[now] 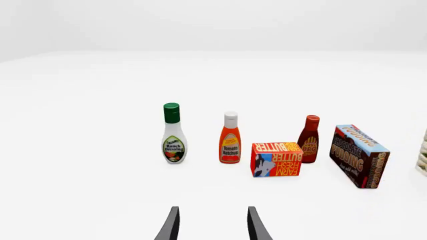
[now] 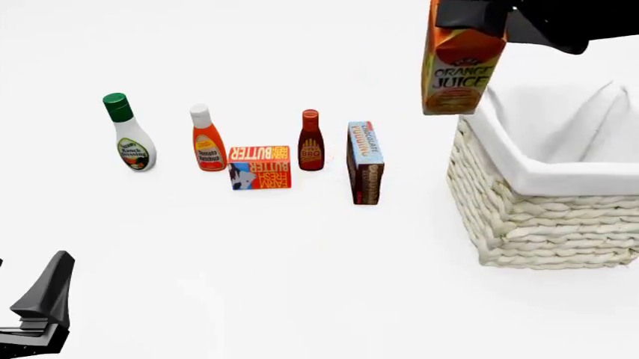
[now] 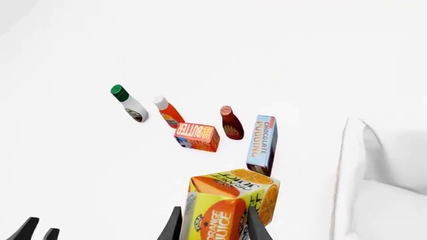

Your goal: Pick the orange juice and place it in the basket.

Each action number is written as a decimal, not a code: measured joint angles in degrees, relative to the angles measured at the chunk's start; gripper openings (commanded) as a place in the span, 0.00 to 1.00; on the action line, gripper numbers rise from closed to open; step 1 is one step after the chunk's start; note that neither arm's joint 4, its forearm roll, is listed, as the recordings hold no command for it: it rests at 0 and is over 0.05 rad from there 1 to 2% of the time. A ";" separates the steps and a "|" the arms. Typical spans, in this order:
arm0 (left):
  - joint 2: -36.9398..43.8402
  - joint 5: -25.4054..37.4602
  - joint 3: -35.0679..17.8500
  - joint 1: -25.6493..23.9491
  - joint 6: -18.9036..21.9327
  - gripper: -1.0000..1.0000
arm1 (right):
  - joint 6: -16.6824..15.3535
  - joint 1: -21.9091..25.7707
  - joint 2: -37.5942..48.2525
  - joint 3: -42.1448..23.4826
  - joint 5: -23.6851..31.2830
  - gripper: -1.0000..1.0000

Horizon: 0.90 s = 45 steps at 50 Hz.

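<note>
Front view: right fingers (image 3: pixel 212 224) clamp "ORANGE JUICE" carton (image 2: pixel 459 66); left fingers (image 1: pixel 212 224) apparently apart.

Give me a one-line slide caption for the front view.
Right gripper holds the orange juice aloft beside the basket.

Front and right wrist views look down from above; left wrist view faces forward — all share the butter box (image 2: pixel 260 167).
</note>
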 measured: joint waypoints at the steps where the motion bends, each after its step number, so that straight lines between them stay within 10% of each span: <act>1: 0.00 0.00 0.00 0.00 0.00 1.00 | -0.13 -0.44 -0.16 -0.08 0.19 0.00; 45: 0.00 0.00 0.00 0.00 0.00 1.00 | 0.43 -19.50 -5.42 5.50 -2.77 0.00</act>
